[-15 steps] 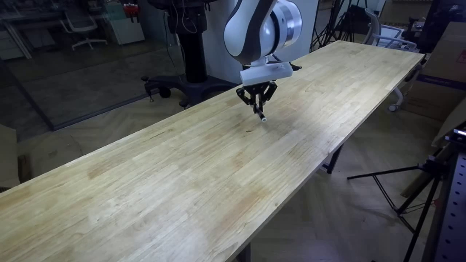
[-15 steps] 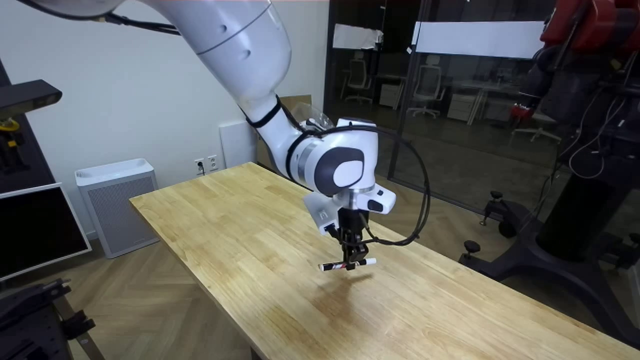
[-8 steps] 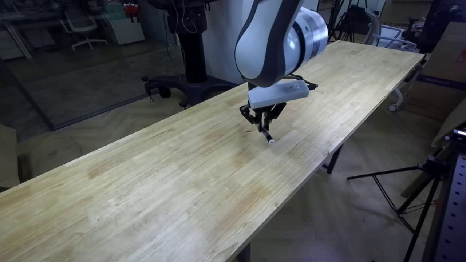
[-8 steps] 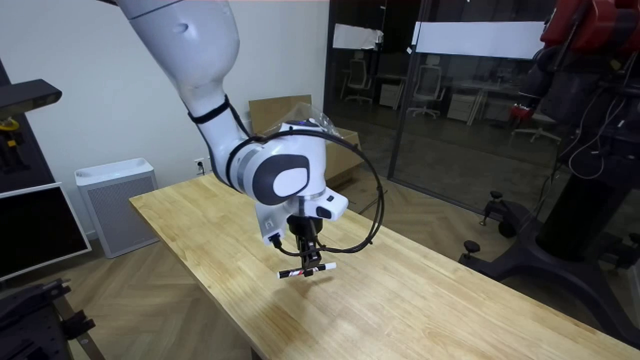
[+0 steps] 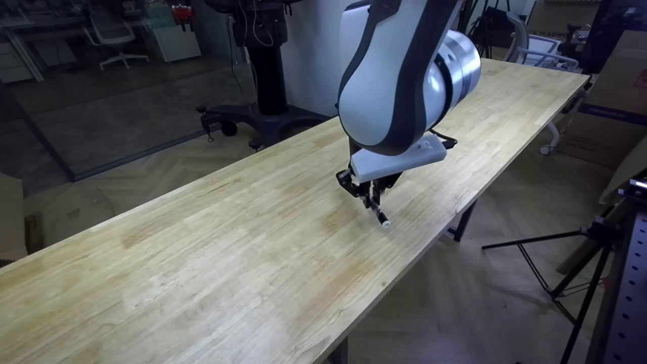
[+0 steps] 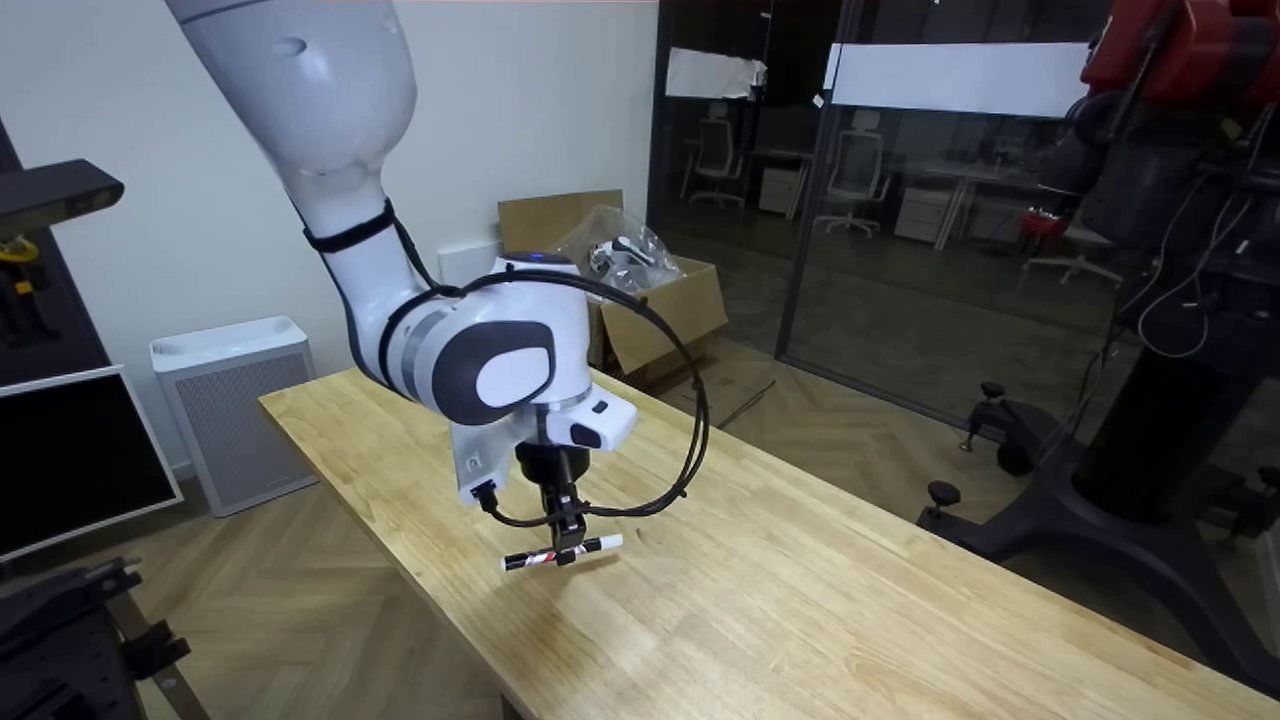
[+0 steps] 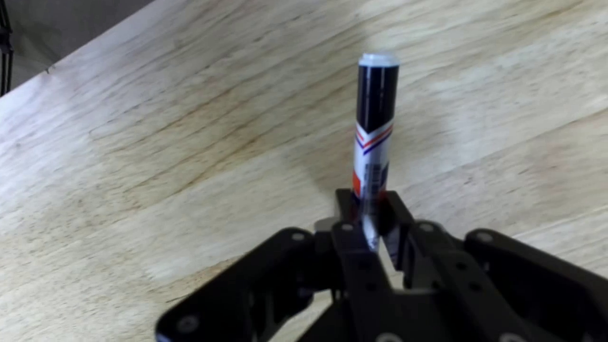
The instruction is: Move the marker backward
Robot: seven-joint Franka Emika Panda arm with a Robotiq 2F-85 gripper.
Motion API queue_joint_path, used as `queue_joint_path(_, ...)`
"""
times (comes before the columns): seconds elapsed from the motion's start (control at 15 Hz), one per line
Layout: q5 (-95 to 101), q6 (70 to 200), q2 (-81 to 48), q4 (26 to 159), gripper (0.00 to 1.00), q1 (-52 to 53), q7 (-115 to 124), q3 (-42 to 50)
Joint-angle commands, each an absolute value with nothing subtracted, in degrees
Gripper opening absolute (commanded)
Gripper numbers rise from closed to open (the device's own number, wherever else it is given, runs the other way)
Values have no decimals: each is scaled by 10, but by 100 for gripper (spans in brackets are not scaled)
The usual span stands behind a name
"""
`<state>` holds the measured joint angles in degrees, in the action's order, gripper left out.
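Note:
The marker is a short stick with a black end, a white label with red and blue marks, and a whitish other end. It shows in both exterior views [image 5: 382, 219] [image 6: 528, 560] and in the wrist view [image 7: 377, 99]. My gripper [image 7: 368, 204] is shut on the marker near its middle, one finger on each side. In both exterior views the gripper [image 5: 373, 201] [image 6: 565, 553] points down and holds the marker lying roughly level, low over the wooden tabletop [image 5: 227, 253]. The exact gap to the wood is hard to tell. The fingers hide the marker's middle.
The long wooden table's near edge [image 5: 404, 275] drops to the floor. A black wheeled stand [image 5: 270, 116] is beyond the far edge. A cardboard box [image 6: 665, 320] and a white air purifier [image 6: 240, 415] stand off the table. A black cable loop [image 6: 690, 420] hangs beside the wrist.
My gripper has carried the marker along the table, down and slightly right in one of the exterior views and leftward in another. It stays shut on the marker throughout.

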<state>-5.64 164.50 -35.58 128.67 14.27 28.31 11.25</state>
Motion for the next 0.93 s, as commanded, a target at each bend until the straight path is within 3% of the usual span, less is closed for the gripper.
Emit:
queue_joint_path(0.0,-59,1674,-341,1309,45,157,297,129)
queue_joint_path(0.53,-57,1665,-336,1308,98,187,308,175)
queue_joint_path(0.87,-39,1601,-319,1305,100,206,324,204)
